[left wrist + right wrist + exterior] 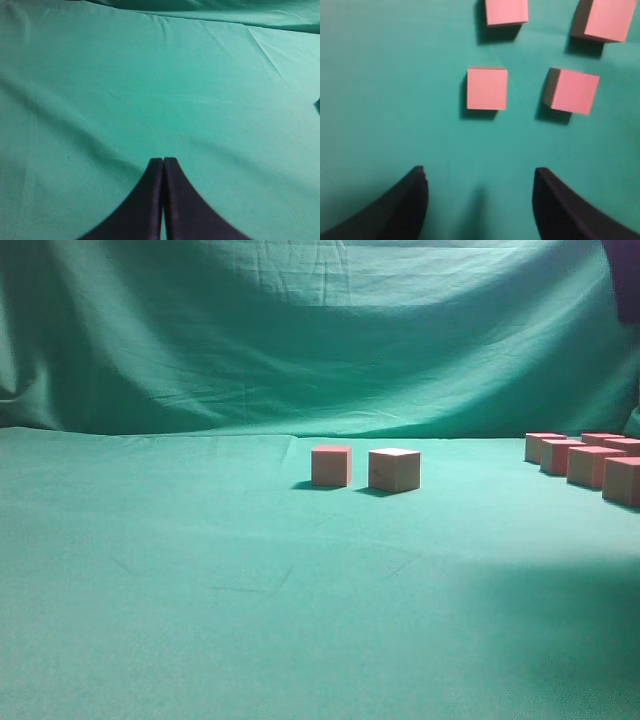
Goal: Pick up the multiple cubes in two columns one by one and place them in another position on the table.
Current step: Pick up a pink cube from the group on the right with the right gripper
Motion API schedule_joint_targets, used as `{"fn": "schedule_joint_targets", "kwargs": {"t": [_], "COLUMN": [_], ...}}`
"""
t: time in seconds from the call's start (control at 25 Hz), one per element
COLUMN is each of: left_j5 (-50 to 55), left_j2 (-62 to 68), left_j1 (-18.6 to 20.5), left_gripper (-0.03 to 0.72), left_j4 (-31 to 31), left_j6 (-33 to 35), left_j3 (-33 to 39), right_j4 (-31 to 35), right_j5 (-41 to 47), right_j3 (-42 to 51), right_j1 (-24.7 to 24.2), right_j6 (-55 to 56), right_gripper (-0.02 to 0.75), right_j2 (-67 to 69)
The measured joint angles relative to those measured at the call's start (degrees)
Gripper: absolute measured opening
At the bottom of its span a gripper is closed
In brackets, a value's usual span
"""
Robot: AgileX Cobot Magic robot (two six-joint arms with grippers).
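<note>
Right claw (480, 200) spread wide and empty above matte pinkish-red cubes (487, 89) in two columns.
Left claw (163, 200) clenched over bare, creased green cloth counter (200, 620); two square-edged cubes sit mid-counter, the rest cluster near its right edge.

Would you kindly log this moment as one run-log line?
left gripper: shut, empty | right gripper: open, empty, above cubes | two cubes mid-table
</note>
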Motion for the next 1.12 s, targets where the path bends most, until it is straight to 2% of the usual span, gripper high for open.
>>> {"fn": "schedule_joint_targets", "kwargs": {"t": [0.08,0.12,0.24,0.6,0.96,1.08,1.12], "left_j5": [0.0,0.0,0.0,0.0,0.0,0.0,0.0], "left_j2": [0.0,0.0,0.0,0.0,0.0,0.0,0.0], "left_j1": [0.0,0.0,0.0,0.0,0.0,0.0,0.0], "left_gripper": [0.000,0.000,0.000,0.000,0.000,0.000,0.000], "left_j4": [0.0,0.0,0.0,0.0,0.0,0.0,0.0], "left_j6": [0.0,0.0,0.0,0.0,0.0,0.0,0.0], "left_j3": [0.0,0.0,0.0,0.0,0.0,0.0,0.0], "right_j4": [0.9,1.3,1.7,-1.3,-2.6,-2.6,-2.6], "right_j5": [-5.3,-8.3,-13.8,-22.1,-25.9,-26.0,-25.2], "right_j3": [4.3,5.8,8.3,8.6,8.6,8.6,8.4], "right_j1": [-0.1,-0.1,-0.2,-0.4,-0.4,-0.4,-0.4], "right_j6": [0.0,0.1,0.1,0.3,0.3,0.3,0.3], "right_gripper": [0.445,0.398,0.393,0.393,0.393,0.273,0.274], "right_j2": [0.0,0.0,1.4,8.3,12.2,12.4,12.4]}}
